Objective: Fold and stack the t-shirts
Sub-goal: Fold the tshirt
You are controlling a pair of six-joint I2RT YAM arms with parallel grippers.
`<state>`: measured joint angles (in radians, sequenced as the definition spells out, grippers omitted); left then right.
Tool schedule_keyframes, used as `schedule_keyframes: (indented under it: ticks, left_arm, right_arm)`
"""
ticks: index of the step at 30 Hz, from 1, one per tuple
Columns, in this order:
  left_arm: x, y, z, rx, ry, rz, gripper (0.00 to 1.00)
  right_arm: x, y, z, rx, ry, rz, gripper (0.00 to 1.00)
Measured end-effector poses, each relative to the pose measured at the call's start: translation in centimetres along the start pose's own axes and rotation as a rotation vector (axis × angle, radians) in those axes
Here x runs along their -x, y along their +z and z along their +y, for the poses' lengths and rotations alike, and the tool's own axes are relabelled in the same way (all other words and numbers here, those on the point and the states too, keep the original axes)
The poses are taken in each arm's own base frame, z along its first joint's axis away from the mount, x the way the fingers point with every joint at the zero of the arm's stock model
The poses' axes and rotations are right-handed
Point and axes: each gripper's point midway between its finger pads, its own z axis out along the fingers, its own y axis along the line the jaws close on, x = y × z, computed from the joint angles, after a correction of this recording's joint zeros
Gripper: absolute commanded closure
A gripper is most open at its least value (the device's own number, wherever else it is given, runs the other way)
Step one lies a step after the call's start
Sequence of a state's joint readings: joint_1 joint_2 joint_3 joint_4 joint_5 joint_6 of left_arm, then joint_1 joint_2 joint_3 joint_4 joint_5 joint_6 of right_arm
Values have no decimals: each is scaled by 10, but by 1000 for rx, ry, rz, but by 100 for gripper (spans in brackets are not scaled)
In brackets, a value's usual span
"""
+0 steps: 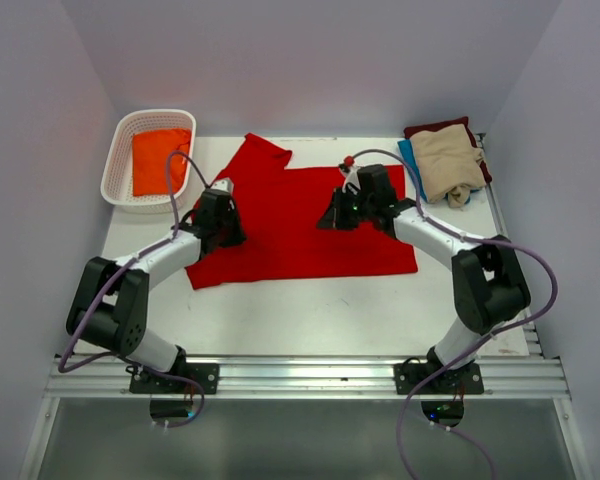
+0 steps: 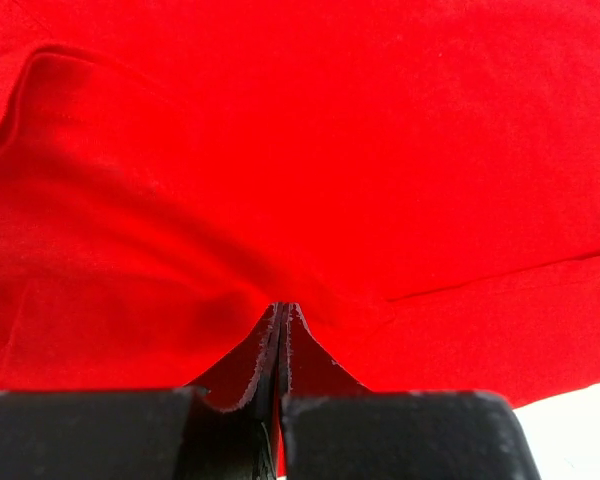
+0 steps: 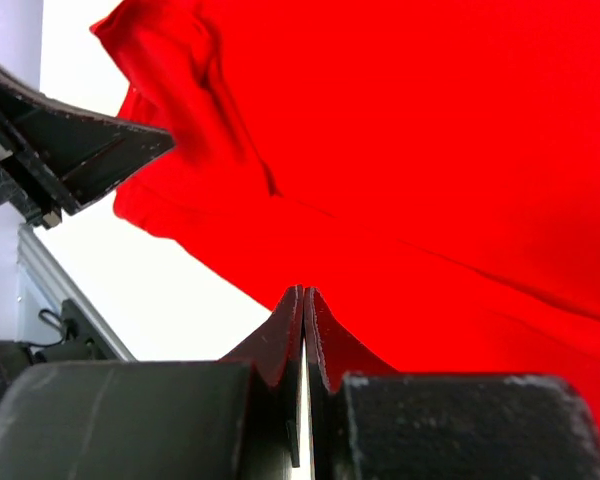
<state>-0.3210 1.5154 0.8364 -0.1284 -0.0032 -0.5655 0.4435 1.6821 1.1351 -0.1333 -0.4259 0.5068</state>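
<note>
Both arms reached over the red t-shirt [image 1: 290, 215] spread across the middle of the worktop [image 1: 310, 310].
The left fingers [image 2: 250, 365] were shut on nothing above the shirt's left part, and the right fingers [image 3: 275, 345] were shut and empty above it towards the right. An orange t-shirt [image 1: 160, 160] lay in the white basket [image 1: 115, 170] at far left. At far right, the beige t-shirt [image 1: 448, 160] topped the maroon t-shirt [image 1: 435, 128] and blue t-shirt [image 1: 410, 155].

It was a robot lab. Plain walls [image 1: 310, 60] boxed the table [image 1: 310, 310]. Arms [image 1: 130, 290] stood bolted to a rail [image 1: 310, 372].
</note>
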Motion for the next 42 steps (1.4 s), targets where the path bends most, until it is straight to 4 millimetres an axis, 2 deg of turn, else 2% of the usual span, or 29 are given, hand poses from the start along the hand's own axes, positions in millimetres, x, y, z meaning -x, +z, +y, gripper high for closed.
schedule_keyframes:
  ticks: [3, 7, 9, 10, 11, 12, 13, 14, 18, 21, 23, 26, 29, 31, 35, 42]
  left_arm:
    - [-2, 1, 1, 4, -1, 6, 100]
    - [-16, 3, 9, 18, -1, 32, 100]
    - [-21, 2, 13, 31, 0, 43, 98]
    - [-19, 1, 13, 37, 1, 38, 93]
    - [-14, 0, 13, 49, 4, 32, 93]
    - [-4, -2, 12, 64, 6, 20, 92]
    - [16, -4, 6, 80, 10, -11, 92]
    - [27, -4, 2, 81, 10, -33, 92]
    - [95, -3, -26, 72, 10, -153, 92]
    - [119, -2, -37, 64, 20, -194, 93]
    - [127, 8, -38, 82, 28, -190, 94]
    - [122, 35, -31, 134, 56, -137, 94]
    - [99, 62, -15, 190, 88, -40, 89]
    - [81, 71, -5, 220, 106, 21, 87]
    - [60, 76, 8, 259, 137, 102, 87]
    - [54, 73, 13, 270, 162, 131, 87]
  right_arm:
    - [-10, 2, -1, 26, 17, 17, 100]
    - [-36, 16, -6, 45, 59, 69, 100]
    - [-55, 28, -11, 42, 82, 110, 100]
    - [-64, 33, -14, 39, 93, 131, 100]
    - [-74, 39, -17, 34, 103, 151, 100]
    - [-84, 44, -20, 27, 112, 172, 100]
    - [-95, 48, -23, 19, 121, 196, 100]
    - [-103, 50, -24, 14, 125, 212, 100]
    - [-118, 54, -20, 15, 120, 243, 100]
    - [-117, 56, -17, 21, 107, 235, 100]
    - [-117, 56, -18, 17, 104, 232, 100]
    - [-116, 57, -21, 4, 98, 225, 100]
    - [-116, 57, -22, 2, 95, 224, 100]
    - [-116, 57, -22, 4, 94, 221, 100]
    - [-116, 57, -22, 6, 93, 217, 100]
    - [-117, 59, -22, 10, 91, 216, 100]
